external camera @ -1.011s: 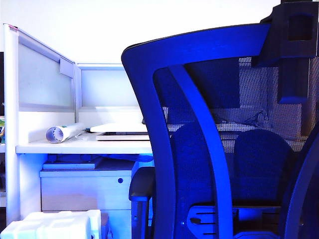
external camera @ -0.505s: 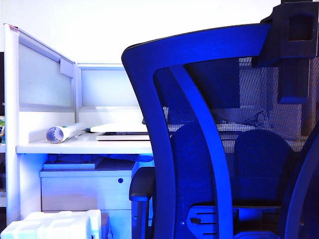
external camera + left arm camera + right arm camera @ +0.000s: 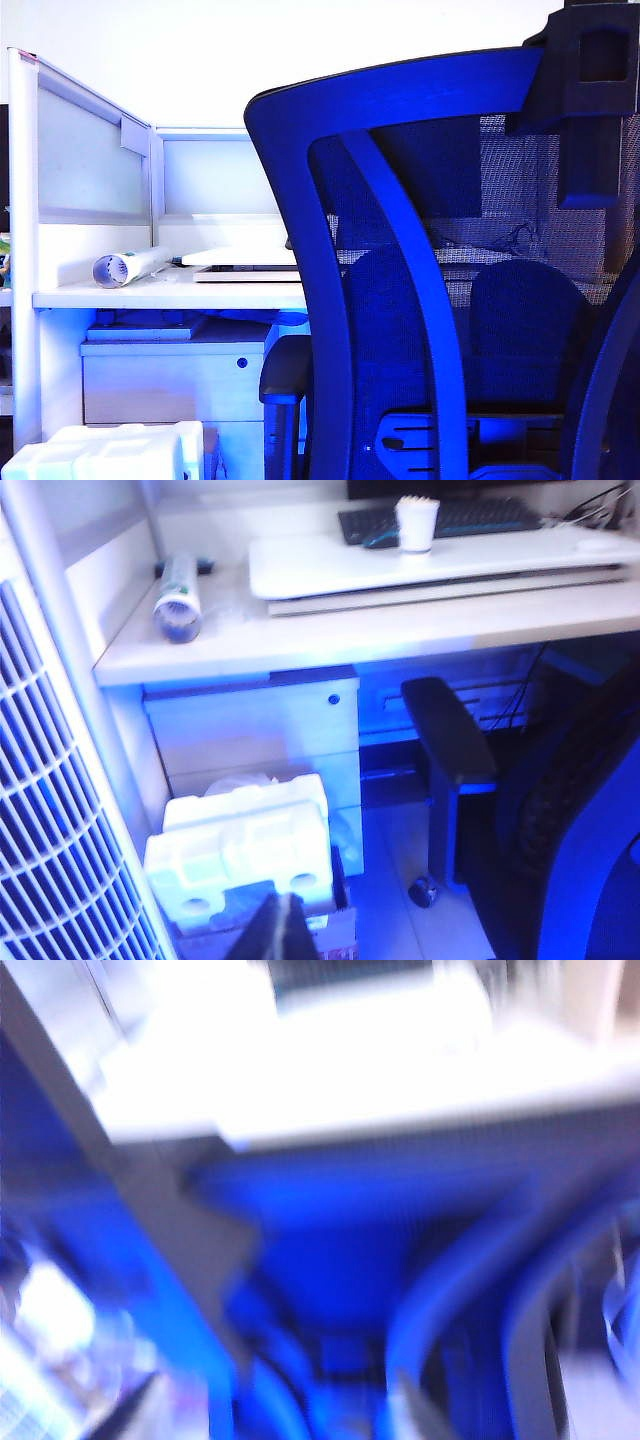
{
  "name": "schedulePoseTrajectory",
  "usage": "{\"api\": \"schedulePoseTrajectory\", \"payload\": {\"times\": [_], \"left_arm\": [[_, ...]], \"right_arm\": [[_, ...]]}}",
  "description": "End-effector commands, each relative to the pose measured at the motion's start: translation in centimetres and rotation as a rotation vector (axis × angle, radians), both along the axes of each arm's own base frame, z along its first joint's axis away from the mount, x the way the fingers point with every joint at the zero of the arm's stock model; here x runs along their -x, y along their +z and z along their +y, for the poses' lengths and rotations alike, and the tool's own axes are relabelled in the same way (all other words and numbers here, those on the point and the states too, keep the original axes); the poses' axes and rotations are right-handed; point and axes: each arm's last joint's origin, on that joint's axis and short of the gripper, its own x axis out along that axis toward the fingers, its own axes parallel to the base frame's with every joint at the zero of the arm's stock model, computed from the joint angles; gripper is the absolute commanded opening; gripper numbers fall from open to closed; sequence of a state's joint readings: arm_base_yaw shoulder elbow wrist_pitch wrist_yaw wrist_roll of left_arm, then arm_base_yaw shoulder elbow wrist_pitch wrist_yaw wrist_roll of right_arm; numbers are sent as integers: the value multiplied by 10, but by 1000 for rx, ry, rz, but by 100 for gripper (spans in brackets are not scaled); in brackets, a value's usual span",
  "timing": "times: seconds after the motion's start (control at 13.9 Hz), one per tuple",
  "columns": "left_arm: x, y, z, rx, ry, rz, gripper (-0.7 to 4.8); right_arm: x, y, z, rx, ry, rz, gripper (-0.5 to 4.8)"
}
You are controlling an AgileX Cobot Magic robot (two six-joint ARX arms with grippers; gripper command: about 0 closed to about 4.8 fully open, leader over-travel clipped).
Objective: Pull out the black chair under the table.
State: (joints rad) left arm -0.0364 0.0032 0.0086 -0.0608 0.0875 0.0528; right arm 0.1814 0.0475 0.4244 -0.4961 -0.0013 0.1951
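Observation:
The black chair (image 3: 330,250), tinted blue, fills the right of the exterior view with its mesh back and headrest (image 3: 590,90) close to the camera. Its armrest (image 3: 285,365) stands just below the edge of the white table (image 3: 170,296). Neither gripper shows in that view. In the left wrist view my left gripper (image 3: 283,928) is shut with nothing in it, hanging over a foam block, well apart from the chair's armrest (image 3: 450,730) and the table (image 3: 330,635). The right wrist view is badly blurred. My right gripper (image 3: 270,1410) stands open before the chair's back, out in front of the table (image 3: 350,1080).
A white drawer cabinet (image 3: 170,385) sits under the table, with a white foam block (image 3: 110,455) on the floor before it. A rolled tube (image 3: 125,267) and a flat white slab (image 3: 245,262) lie on the desk top. A white slatted grille (image 3: 50,810) stands beside my left gripper.

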Motion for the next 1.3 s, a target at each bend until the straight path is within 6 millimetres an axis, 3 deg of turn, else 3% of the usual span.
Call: {"api": "schedulePoseTrajectory", "payload": {"times": [0.07, 0.43, 0.65, 0.79, 0.87, 0.94, 1.01, 1.3], "left_arm": [[0, 0, 0, -4, 7, -4, -5], [0, -7, 4, -17, 118, 66, -5], [0, -8, 4, -20, 118, 78, -5], [1, -11, 4, -66, 113, 105, -5], [1, -12, 4, -91, 129, 110, -5], [1, -13, 5, -94, 151, 122, -5], [1, -12, 5, -99, 158, 121, -5], [1, -12, 5, -110, 160, 115, -4]], "right_arm": [[-16, -24, 2, 34, -31, -15, 260], [-24, -55, 1, 91, -113, 54, 260], [-27, -74, 1, 124, -127, 87, 210], [-29, -87, 1, 140, -126, 123, 210], [-31, -94, 0, 153, -164, 130, 151], [-33, -100, 0, 159, -180, 137, 53], [-33, -100, 0, 161, -191, 134, 0], [-34, -100, -11, 195, -297, 136, -6]]}}
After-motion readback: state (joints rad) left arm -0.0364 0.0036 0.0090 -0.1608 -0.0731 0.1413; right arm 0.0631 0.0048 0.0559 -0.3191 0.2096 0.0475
